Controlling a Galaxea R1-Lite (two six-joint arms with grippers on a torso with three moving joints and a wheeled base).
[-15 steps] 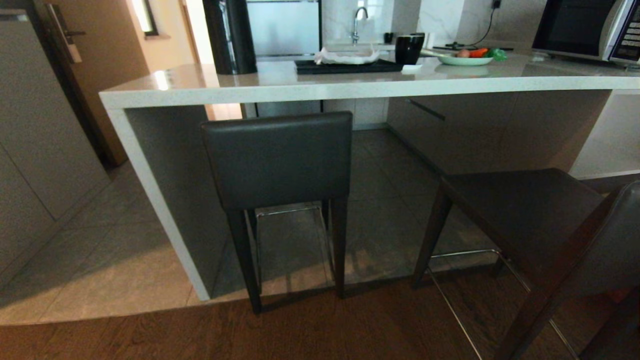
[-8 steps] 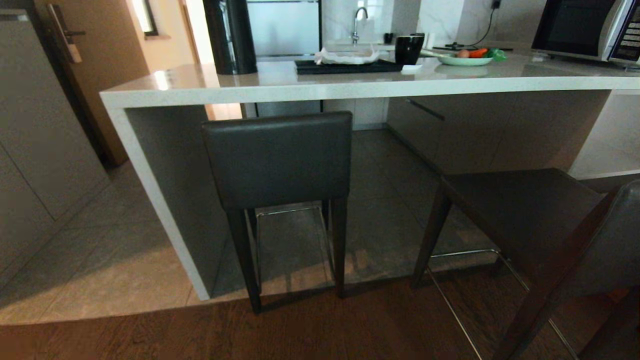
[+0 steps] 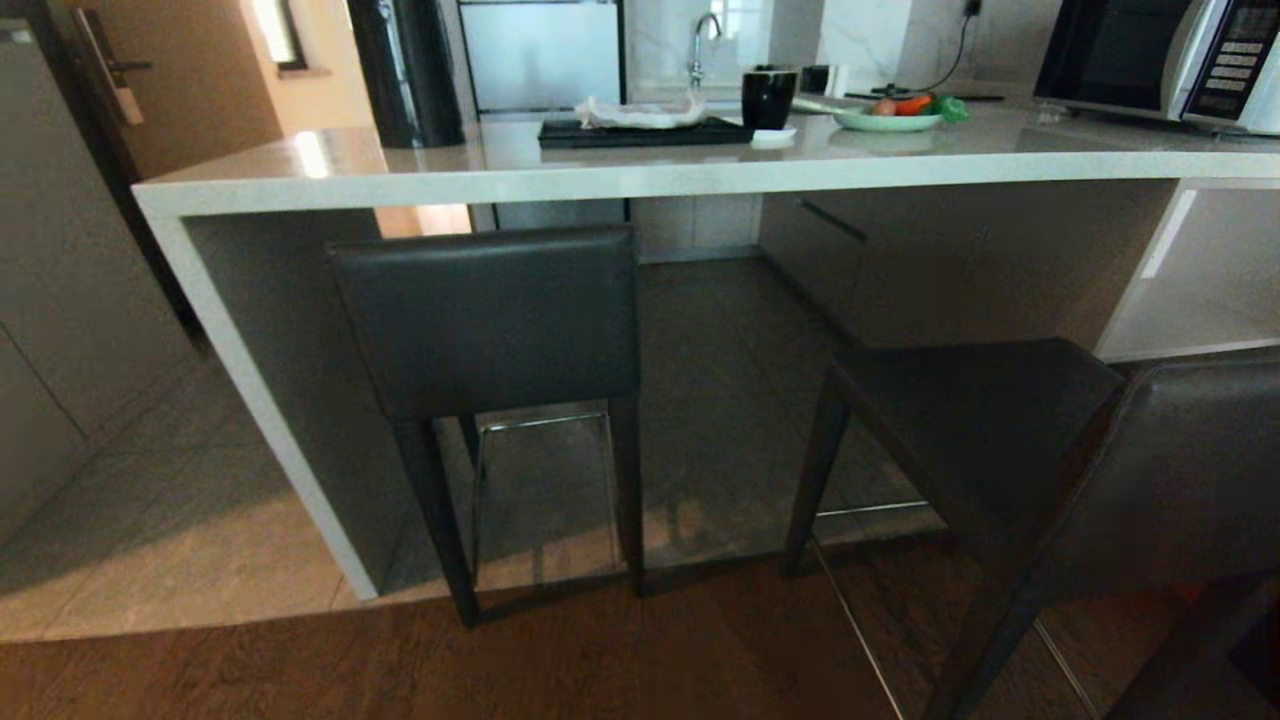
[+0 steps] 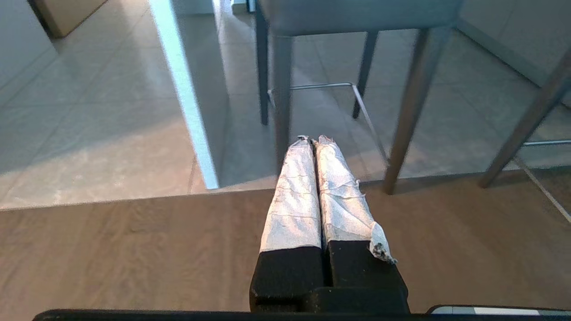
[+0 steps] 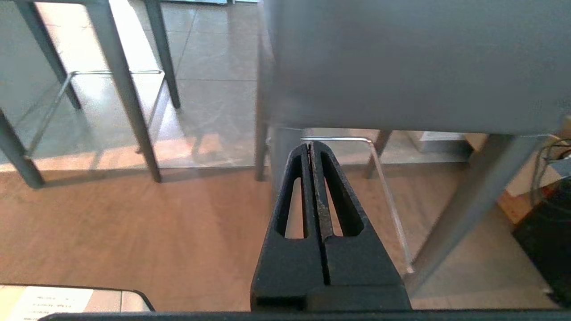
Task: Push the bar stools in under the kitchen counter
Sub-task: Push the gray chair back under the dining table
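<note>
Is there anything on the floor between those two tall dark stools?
No. In the head view, only bare grey tile and brown wood floor lie between the tucked-in dark leather-backed stool and the pulled-out matching stool.

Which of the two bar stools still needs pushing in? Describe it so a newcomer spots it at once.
Start at the long pale kitchen counter. The left stool stands at its end panel, backrest just below the edge. The right stool is the one: angled, its whole seat exposed outside the slab.
</note>
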